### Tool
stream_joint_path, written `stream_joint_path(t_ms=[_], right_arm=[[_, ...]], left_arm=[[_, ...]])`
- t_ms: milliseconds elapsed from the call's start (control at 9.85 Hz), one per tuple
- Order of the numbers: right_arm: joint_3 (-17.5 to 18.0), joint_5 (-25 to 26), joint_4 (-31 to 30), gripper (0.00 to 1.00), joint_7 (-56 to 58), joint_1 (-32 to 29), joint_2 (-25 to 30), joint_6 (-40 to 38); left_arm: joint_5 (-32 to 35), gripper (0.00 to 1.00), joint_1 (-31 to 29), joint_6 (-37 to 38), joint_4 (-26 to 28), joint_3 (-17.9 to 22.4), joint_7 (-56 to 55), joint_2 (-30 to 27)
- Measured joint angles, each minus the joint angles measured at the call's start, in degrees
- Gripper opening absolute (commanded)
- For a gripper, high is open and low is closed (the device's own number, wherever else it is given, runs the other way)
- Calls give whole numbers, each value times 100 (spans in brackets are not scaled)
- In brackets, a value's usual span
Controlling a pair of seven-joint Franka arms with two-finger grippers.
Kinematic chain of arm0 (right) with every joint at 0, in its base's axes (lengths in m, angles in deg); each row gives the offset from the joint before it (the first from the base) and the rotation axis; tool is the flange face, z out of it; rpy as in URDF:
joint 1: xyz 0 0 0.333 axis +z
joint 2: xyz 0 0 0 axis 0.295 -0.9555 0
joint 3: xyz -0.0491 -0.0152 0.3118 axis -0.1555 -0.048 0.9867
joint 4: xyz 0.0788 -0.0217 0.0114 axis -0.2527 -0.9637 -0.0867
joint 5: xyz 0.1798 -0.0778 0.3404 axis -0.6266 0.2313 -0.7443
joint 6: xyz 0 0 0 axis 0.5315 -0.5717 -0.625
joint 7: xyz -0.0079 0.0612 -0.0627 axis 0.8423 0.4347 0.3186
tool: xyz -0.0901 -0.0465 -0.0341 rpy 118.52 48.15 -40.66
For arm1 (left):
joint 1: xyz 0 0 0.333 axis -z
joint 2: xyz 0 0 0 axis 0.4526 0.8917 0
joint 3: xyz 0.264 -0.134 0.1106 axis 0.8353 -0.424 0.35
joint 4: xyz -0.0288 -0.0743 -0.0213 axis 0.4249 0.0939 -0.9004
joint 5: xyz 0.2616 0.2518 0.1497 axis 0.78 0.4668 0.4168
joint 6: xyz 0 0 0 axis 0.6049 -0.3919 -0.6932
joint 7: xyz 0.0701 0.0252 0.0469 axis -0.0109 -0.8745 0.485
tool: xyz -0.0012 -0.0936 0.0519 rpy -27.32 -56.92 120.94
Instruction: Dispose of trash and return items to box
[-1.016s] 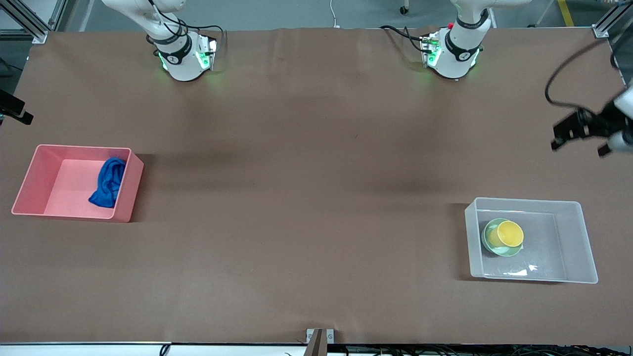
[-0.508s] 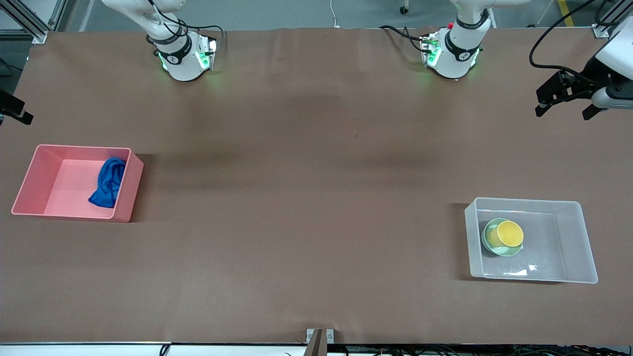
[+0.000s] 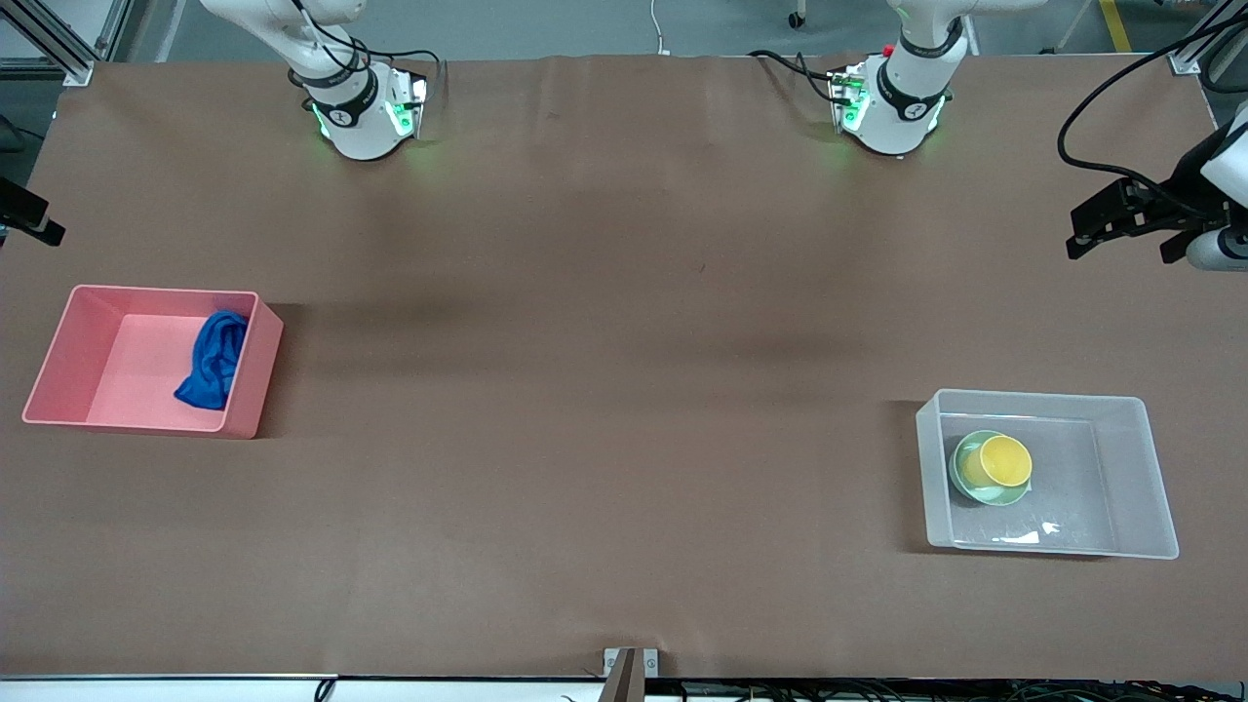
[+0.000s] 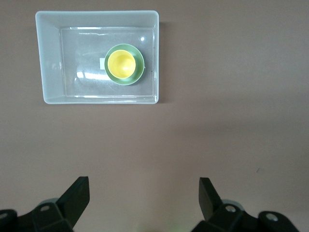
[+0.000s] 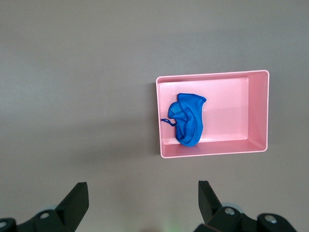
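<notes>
The blue rag [image 3: 212, 360] lies in the pink bin [image 3: 58, 356] at the right arm's end of the table; the right wrist view shows it there too [image 5: 188, 118]. The yellow cup [image 3: 1004, 460] sits in the mint-green bowl [image 3: 958, 480] inside the clear box [image 3: 1136, 468], also seen in the left wrist view [image 4: 48, 58]. My left gripper [image 3: 1121, 252] is open and empty, high over the table's edge at the left arm's end. My right gripper [image 5: 142, 193] is open and empty, high above bare table beside the pink bin.
Brown paper covers the table [image 3: 604, 390]. Both arm bases stand along the edge farthest from the front camera. A small metal bracket [image 3: 629, 668] sits at the table's nearest edge.
My left gripper, still open, has swung up away from the clear box and then dropped back a little. The rag, cup, bowl and both bins have not moved.
</notes>
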State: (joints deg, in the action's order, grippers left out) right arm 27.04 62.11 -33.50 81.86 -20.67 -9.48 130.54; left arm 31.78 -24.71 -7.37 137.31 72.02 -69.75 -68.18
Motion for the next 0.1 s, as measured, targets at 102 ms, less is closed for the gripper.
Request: stream_joint_path(t_ms=[102], right_arm=[[0,0,0,100,0,0,0,0]], left_arm=[[-6,99,0,15,0,-4,-62,-14]])
